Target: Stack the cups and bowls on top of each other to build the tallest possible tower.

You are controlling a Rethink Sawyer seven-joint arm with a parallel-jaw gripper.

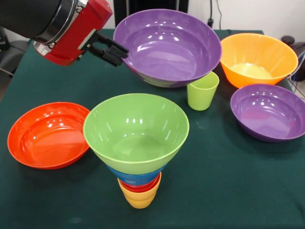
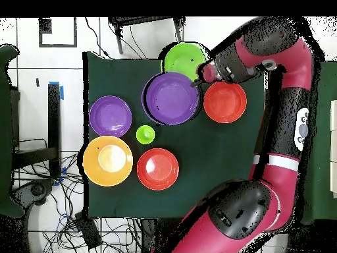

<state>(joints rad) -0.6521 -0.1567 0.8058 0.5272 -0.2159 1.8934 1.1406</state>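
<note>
I see the gripper [image 1: 110, 50] with its jaws closed on the rim of the biggest bowl [image 1: 167, 47], which tilts and extends rightward from them in the front view. Nearer the camera than the jaws stands the tower [image 1: 138, 143], with cups lowest and bowls nested above. A shallow bowl [image 1: 47, 136] lies just left of the tower. On the biggest bowl's side away from the jaws stands a lone cup [image 1: 202, 90]. A deep bowl [image 1: 257, 59] and a lower bowl [image 1: 269, 112] lie beyond the cup.

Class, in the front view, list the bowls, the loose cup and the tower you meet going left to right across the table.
Red-orange bowl → tower → large purple bowl, held at its rim by the gripper → light green cup → orange bowl and smaller purple bowl, roughly level.
</note>
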